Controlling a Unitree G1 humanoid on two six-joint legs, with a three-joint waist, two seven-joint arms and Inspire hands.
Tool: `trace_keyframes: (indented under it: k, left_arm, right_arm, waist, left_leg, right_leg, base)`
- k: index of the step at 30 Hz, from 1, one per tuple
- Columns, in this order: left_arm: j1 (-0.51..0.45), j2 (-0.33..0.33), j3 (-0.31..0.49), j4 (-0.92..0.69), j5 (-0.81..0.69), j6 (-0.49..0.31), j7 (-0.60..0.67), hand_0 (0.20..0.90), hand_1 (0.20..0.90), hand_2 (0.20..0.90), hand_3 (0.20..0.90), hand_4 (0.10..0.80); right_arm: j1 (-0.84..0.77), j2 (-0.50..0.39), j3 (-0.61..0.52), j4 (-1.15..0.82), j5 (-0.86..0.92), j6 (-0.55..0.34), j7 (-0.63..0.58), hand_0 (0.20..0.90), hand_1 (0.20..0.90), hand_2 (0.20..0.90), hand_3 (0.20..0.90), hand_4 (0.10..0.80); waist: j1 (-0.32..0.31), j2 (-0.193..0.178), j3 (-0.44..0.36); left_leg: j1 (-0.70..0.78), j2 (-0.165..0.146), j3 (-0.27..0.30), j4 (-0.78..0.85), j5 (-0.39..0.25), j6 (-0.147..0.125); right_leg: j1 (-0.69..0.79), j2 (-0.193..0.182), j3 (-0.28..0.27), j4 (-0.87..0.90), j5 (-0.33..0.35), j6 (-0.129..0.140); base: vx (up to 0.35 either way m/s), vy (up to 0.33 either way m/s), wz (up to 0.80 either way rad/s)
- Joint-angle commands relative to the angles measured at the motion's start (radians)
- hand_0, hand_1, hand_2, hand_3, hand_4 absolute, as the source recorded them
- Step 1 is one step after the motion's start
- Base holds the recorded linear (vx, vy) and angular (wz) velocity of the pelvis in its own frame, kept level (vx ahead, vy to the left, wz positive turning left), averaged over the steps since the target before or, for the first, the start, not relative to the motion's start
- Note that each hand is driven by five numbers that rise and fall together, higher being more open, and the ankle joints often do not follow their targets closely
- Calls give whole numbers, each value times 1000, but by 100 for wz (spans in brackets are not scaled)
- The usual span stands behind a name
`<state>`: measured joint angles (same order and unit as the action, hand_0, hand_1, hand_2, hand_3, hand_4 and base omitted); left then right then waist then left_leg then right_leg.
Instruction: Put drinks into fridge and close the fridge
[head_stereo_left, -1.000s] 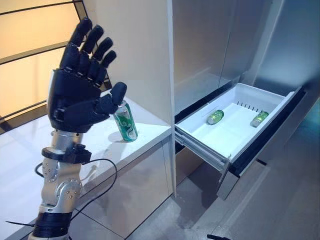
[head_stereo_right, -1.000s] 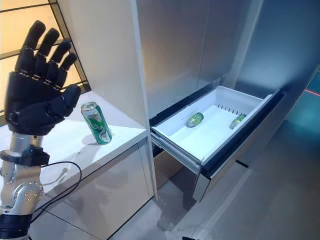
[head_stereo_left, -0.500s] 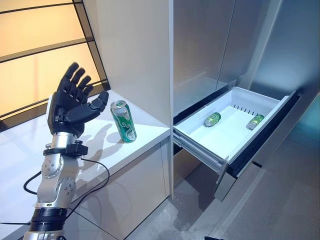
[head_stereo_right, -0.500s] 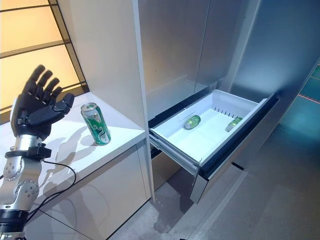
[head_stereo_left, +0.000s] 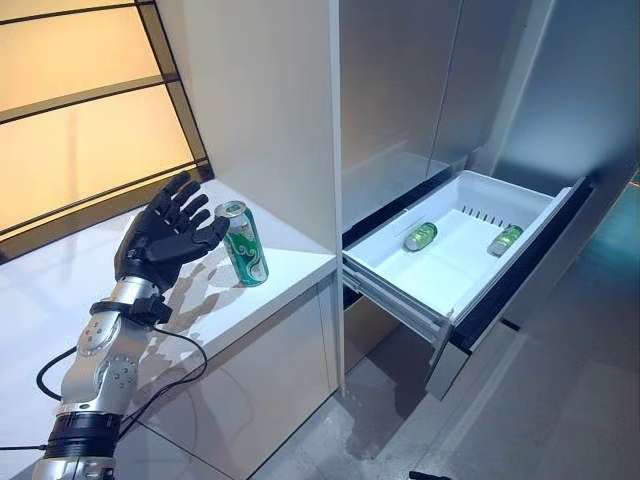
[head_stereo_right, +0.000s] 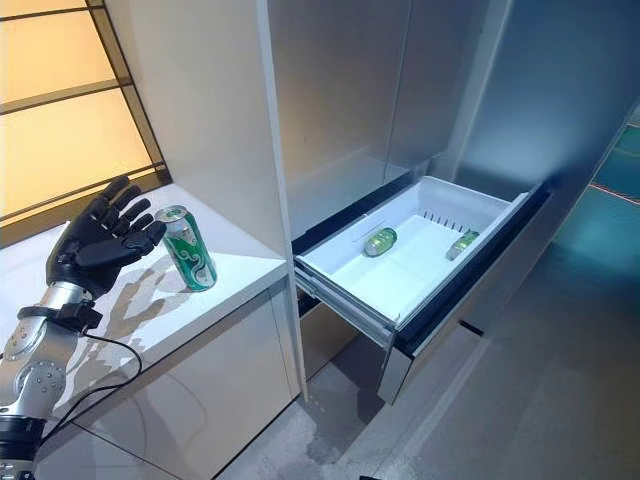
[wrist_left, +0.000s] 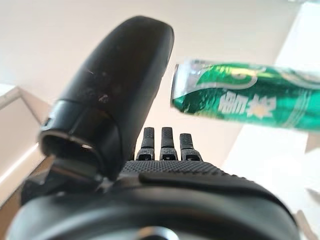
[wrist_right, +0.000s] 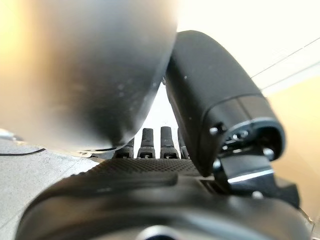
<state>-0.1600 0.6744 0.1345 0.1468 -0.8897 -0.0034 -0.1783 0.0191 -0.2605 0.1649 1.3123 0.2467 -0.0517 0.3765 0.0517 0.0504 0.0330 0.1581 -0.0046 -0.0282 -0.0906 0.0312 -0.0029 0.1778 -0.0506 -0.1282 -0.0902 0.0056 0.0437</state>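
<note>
A green drink can (head_stereo_left: 243, 245) stands upright on the white counter (head_stereo_left: 280, 265), near its right end. My left hand (head_stereo_left: 165, 240) hovers just left of the can, open, with fingers spread and the thumb close to the can's upper side. In the left wrist view the thumb (wrist_left: 115, 90) sits beside the can (wrist_left: 245, 95) with a thin gap between them. The white fridge drawer (head_stereo_left: 450, 272) is pulled out at the right, and two green drinks (head_stereo_left: 421, 236) (head_stereo_left: 505, 240) lie in it. My right hand (wrist_right: 220, 100) shows only in its own wrist view, fingers straight, holding nothing.
A tall pale cabinet wall (head_stereo_left: 270, 110) rises right behind the can, between the counter and the fridge. The drawer's dark front panel (head_stereo_left: 520, 275) juts out over the grey floor (head_stereo_left: 560, 400). A lit orange panel (head_stereo_left: 80, 130) backs the counter.
My left hand has come down from high in front of the camera to beside the can, staying open. The can and the drawer have not moved.
</note>
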Motion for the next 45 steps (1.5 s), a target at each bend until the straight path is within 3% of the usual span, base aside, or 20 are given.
trace_keyframes:
  k: [1, 28, 45]
  left_arm:
    - [-241, 97, 63, 33, -46, -55, -64, 900, 900, 900, 900, 800]
    - [-313, 164, 0, 85, 10, 11, -109, 900, 900, 900, 900, 800]
    - [-342, 181, -49, 150, 154, 32, -77, 900, 900, 900, 900, 800]
  right_arm:
    - [-27, -5, 52, 29, 9, 18, 4, 900, 900, 900, 900, 800]
    - [-42, -28, 44, 56, 17, 15, 19, 900, 900, 900, 900, 800]
    - [-28, -23, 46, 42, 48, 13, 7, 900, 900, 900, 900, 800]
  waist:
    - [-9, 20, 2]
    - [-24, 29, -5]
    - [-49, 29, 3]
  left_leg:
    - [34, -55, 32, 19, -120, 15]
    - [32, -55, 53, 18, -119, 15]
    - [32, -60, 67, 26, -127, 28]
  right_leg:
    - [-10, 50, 12, 79, -121, 13]
    - [-14, 46, 28, 66, -109, 24]
    - [-30, 48, 61, 78, -105, 28]
  base:
    - [-3, 8, -6]
    - [1, -1, -1]
    - [10, 2, -6]
